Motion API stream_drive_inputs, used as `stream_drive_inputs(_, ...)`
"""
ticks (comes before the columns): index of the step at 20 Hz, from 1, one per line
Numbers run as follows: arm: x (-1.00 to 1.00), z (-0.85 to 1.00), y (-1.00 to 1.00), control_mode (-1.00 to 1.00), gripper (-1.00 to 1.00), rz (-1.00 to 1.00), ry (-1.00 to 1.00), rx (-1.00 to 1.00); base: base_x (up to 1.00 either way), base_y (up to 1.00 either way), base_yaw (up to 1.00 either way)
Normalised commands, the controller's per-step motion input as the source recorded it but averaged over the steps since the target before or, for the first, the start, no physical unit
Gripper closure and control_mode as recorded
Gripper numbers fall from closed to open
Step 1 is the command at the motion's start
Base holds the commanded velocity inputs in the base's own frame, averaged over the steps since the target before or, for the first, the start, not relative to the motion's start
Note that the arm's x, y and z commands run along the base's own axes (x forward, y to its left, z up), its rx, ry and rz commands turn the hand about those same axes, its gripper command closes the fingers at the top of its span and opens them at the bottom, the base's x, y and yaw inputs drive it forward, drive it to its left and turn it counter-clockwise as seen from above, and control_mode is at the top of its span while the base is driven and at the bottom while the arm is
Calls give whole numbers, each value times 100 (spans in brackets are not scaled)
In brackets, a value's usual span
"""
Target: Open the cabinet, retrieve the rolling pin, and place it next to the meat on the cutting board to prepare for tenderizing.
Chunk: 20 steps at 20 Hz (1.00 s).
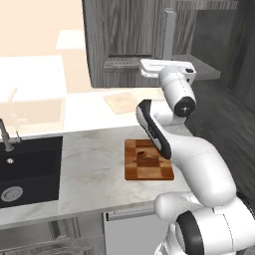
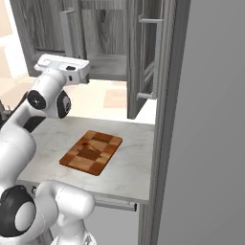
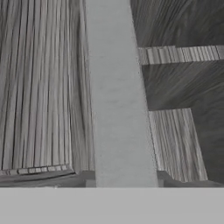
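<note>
- Cabinet [image 1: 124, 40]: dark grey wood-grain wall unit above the counter [image 1: 94, 164], at 12 o'clock in the left base view. In the right base view its right door [image 2: 143, 57] stands swung out, edge-on, with a silver bar handle [image 2: 154, 57] on it.
- Arm: reaches up from the base, with the white hand at the cabinet's lower front. The gripper [image 1: 149, 65] lies level there, pointing away from the camera at the door's bar handle in the left base view.
- Jaws: apart. The fingertips themselves are hidden in the base views. The hand view sits right against a pale grey vertical bar [image 3: 118, 96] with dark wood grain on both sides; cannot tell whether the jaws are clamped on that bar or merely around it.
- Cutting board [image 1: 148, 159]: checkered dark and light brown, flat on the pale marble counter, below the hand and partly behind the forearm in the left base view. In the right base view it lies angled at centre.
- Meat [image 1: 143, 155]: small reddish-brown lump on the board's upper half, toward 12 o'clock of the board's middle.
- Rolling pin: cannot make it out; the open cabinet interior is in shadow.
- Pale board [image 1: 121, 102] shape farther back, under the cabinet: only the checkered board's reflection in the shiny wall behind the counter.
- Black sink [image 1: 27, 172] with a faucet [image 1: 6, 134] at 9 o'clock in the left base view, set into the same counter.
</note>
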Motion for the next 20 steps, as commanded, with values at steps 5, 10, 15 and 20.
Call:
stream_drive_inputs(5,-58,0,37,-100,100,0,0,0,0,0,0)
stream_drive_inputs(10,-61,0,42,-100,100,0,0,0,0,0,0)
stream_drive_inputs(15,-65,0,42,-100,100,2,0,0,0,0,0)
stream_drive_inputs(20,-72,-3,47,-100,100,3,0,0,0,0,0)
